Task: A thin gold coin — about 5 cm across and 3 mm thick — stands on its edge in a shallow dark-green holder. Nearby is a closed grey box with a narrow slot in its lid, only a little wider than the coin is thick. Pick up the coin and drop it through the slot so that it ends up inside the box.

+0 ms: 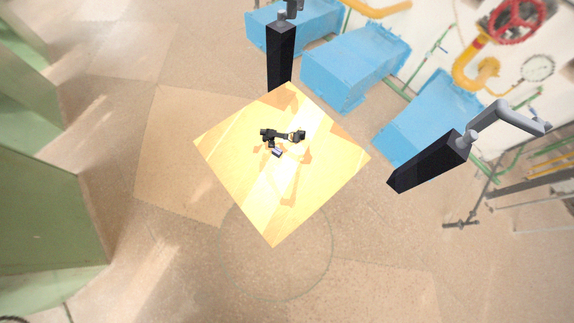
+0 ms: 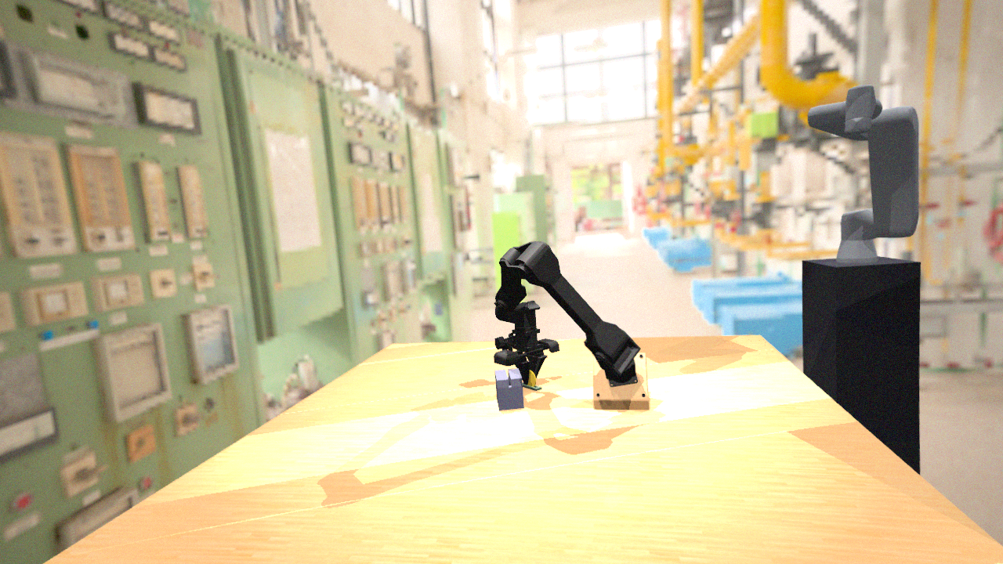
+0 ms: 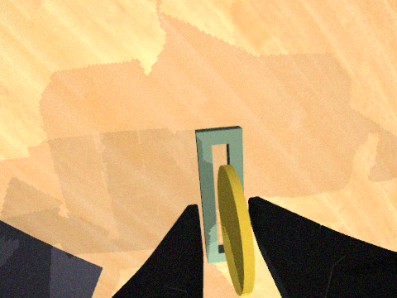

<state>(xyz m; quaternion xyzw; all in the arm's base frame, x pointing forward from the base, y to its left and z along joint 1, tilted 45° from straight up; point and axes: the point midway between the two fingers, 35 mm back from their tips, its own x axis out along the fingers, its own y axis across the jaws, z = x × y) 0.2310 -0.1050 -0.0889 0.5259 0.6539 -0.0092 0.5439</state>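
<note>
Gold coin stands on edge in the green holder, between the gripper fingers, which are partly closed with gaps visible either side, so not clamped. Thin, rigid, likely slick; best pinched on flat faces near the top. Grey box sits just beside; contact is hard to judge.

Industrial plant, control panels, yellow pipes
</note>
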